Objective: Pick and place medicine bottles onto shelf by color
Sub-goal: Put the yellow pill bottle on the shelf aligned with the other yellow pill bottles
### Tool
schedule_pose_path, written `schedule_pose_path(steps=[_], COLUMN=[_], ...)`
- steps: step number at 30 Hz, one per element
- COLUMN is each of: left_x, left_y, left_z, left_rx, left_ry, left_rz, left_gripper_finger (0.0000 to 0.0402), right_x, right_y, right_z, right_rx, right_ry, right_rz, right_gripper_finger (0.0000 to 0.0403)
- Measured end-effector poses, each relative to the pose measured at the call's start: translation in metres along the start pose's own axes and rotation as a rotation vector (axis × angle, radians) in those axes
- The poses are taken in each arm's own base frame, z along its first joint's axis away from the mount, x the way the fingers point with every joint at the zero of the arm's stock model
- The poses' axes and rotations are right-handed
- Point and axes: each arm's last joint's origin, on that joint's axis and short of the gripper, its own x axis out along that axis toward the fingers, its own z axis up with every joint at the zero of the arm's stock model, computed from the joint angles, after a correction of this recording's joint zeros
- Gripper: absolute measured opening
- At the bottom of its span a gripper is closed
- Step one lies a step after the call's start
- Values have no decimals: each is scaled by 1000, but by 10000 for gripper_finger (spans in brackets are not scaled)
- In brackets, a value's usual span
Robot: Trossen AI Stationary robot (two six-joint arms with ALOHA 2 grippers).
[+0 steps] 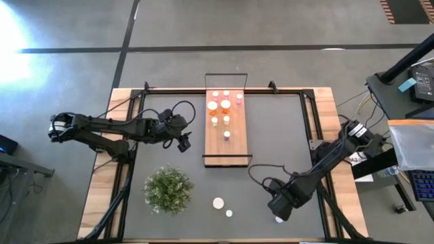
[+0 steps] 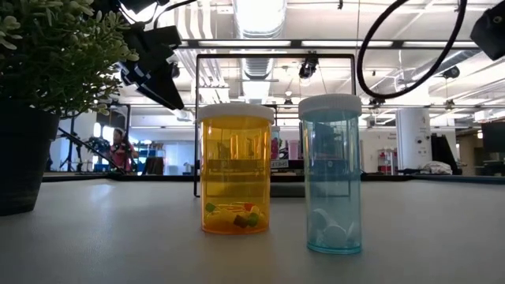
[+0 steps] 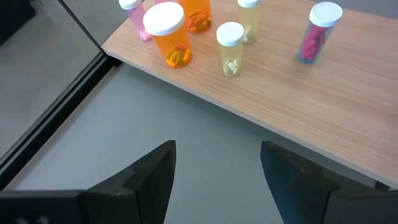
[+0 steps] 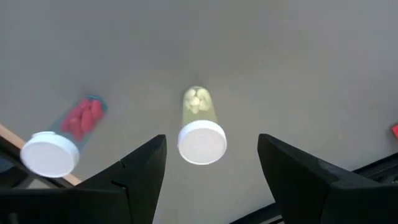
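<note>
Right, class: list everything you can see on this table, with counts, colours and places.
shelf: one, light wood, mat centre.
shelf bottles: eight, orange, pink, yellowish, white caps, shelf's far half.
mat bottles: at least three, white caps, mat's front edge.
plant: one, green, left of mat bottles.
mat: one, dark grey, covering table.
left gripper: open, over mat beside shelf.
right gripper: open, over yellowish bottle.

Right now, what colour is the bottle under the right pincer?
Pale yellow bottle, white cap; right wrist view.
</note>
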Motion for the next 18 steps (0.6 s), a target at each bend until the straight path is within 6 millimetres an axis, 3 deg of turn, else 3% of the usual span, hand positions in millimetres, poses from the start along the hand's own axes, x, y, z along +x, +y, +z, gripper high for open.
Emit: schedule_pose_path(steps=[8,18], left_x=[0,0], left_y=[0,0], left_z=[0,0], left_rx=[0,0], left_ry=[0,0], left_rz=[-1,-1], left_gripper_finger=[219,219], right_x=[7,8], right_y=[3,3], right_z=[-1,0], right_rx=[-34,-55], right_ry=[5,-1], right_rz=[-20,-27], right_gripper_finger=[237,178])
